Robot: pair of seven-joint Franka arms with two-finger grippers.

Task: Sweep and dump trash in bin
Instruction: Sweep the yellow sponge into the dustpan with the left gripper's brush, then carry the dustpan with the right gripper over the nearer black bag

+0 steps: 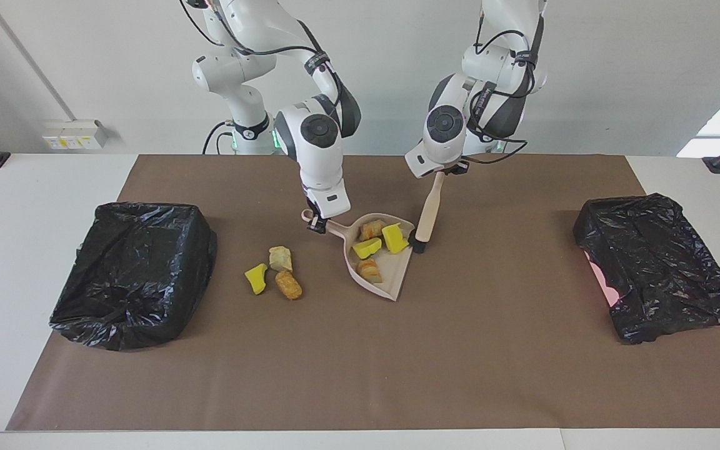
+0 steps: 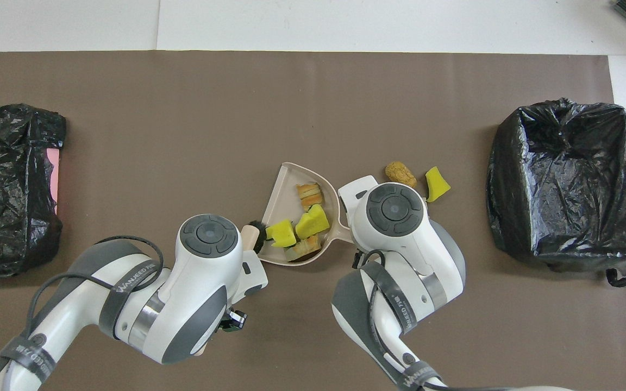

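grey arm band (image 2: 128, 282) reads "wanjeed", rest of print unreadable

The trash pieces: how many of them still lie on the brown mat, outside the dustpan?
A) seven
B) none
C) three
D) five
C: three trash pieces lie in a cluster on the mat, toward the right arm's end of the table, while the other four sit in the dustpan.
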